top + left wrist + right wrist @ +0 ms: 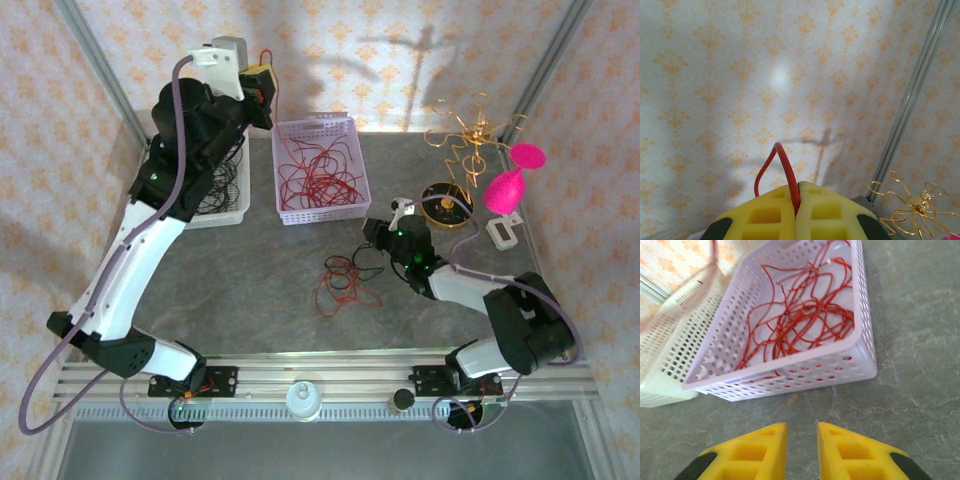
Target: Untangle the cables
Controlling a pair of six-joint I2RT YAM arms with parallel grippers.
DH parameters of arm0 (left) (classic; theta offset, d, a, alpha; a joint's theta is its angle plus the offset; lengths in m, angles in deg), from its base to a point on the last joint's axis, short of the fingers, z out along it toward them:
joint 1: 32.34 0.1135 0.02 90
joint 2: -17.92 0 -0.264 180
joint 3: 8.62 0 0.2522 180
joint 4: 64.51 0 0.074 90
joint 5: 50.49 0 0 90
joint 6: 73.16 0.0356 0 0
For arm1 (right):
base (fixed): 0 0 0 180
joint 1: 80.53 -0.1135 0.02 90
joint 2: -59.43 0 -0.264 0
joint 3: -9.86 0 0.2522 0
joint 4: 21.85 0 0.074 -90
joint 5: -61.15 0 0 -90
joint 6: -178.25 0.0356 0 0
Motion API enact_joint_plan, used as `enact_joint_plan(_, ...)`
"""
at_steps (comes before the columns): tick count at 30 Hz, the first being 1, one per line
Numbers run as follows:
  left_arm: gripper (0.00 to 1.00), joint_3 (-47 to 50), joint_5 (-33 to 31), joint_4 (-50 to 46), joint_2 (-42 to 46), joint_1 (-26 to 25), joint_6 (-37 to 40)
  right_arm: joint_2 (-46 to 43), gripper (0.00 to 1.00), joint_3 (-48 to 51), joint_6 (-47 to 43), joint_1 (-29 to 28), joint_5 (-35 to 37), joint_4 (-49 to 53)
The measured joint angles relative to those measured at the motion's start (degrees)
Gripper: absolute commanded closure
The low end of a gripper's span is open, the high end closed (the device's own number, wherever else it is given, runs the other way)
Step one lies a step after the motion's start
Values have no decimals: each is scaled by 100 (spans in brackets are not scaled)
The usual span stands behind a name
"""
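Note:
My left gripper is raised high at the back left, shut on a red cable that loops up out of its closed yellow pads. More red cables lie curled in a lilac basket, seen close in the right wrist view as a red heap. A loose tangle of red and black cables lies on the grey table in front of that basket. My right gripper hovers low just right of the tangle, open, with bare table between its fingers.
A white basket holding black cables stands left of the lilac one. A gold wire ornament, a pink object, a round black-and-gold item and a small white piece crowd the back right corner.

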Motion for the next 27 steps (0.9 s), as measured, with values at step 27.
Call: enact_joint_plan(27,100,-1947,485,769,-2955,341,-588,-2835,68,820,4,0,151,1497)
